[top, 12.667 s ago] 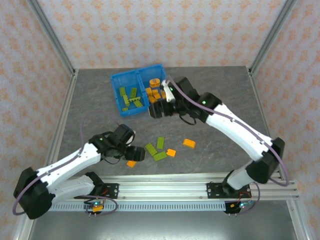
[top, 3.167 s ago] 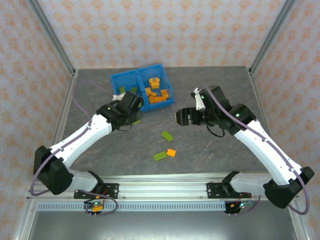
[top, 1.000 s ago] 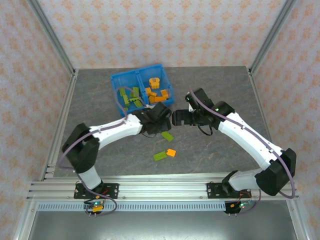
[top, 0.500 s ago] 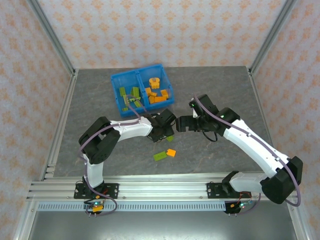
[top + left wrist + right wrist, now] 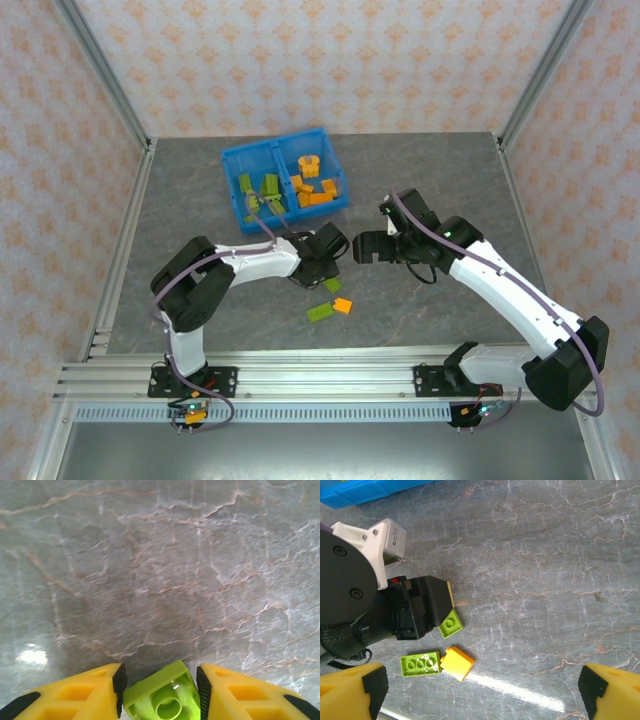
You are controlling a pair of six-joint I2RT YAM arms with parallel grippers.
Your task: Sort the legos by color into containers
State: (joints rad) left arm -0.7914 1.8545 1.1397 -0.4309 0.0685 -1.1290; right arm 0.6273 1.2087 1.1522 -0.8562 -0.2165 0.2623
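A lime green lego (image 5: 162, 695) lies on the grey table between the yellow fingers of my left gripper (image 5: 160, 680), and both black pads press its sides. From above, that gripper (image 5: 328, 272) points down at the same brick (image 5: 334, 285), just left of my right gripper (image 5: 358, 248). My right gripper (image 5: 484, 685) is wide open over the table with nothing between its fingers. It looks down on the held brick (image 5: 451, 623), a green plate (image 5: 420, 664) and an orange brick (image 5: 457, 663) touching it. The blue bin (image 5: 285, 152) holds green legos (image 5: 262, 190) on the left and orange legos (image 5: 312, 185) on the right.
The loose green plate (image 5: 320, 312) and orange brick (image 5: 342, 306) lie just in front of both grippers. The two gripper heads are close together mid-table. Metal frame posts stand along the table's sides. The blue bin's edge (image 5: 365, 492) shows at the top left.
My left gripper has come down over the green lego and its jaws have closed in on it. My right gripper has drawn back slightly to the right and stayed open.
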